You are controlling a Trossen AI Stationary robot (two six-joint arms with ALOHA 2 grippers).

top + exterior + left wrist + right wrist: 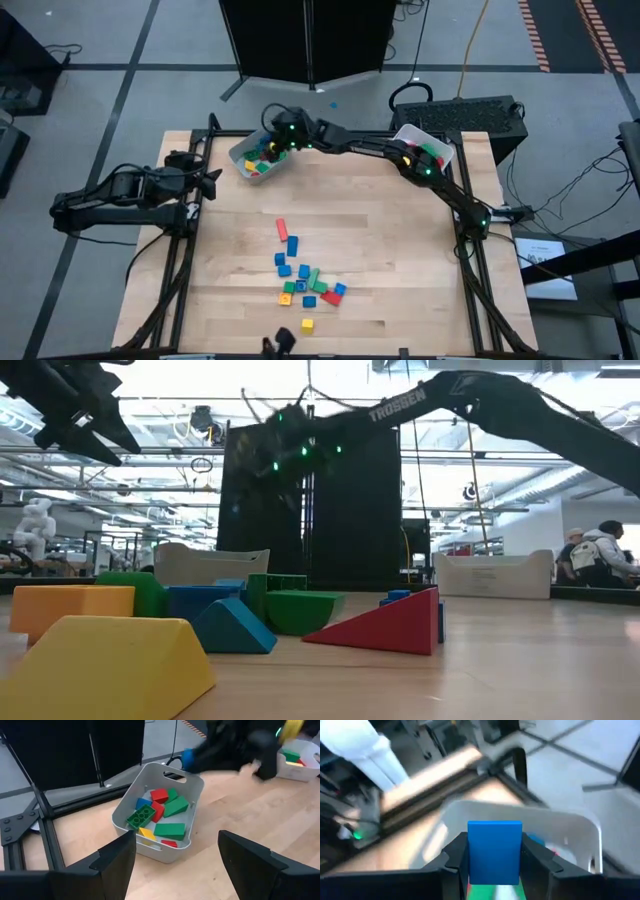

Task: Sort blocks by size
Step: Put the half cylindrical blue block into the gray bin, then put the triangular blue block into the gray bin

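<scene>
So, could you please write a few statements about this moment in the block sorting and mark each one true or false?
1. The right hand grips a blue block. True.
2. The right hand is above the loose blocks in the middle of the table. False: it is over the left white bin at the far edge.
3. The left hand is open and holds nothing. True.
4. The left white bin is empty. False: it holds red, green, blue and yellow blocks.
5. A second white bin stands at the far right of the table. True.
</scene>
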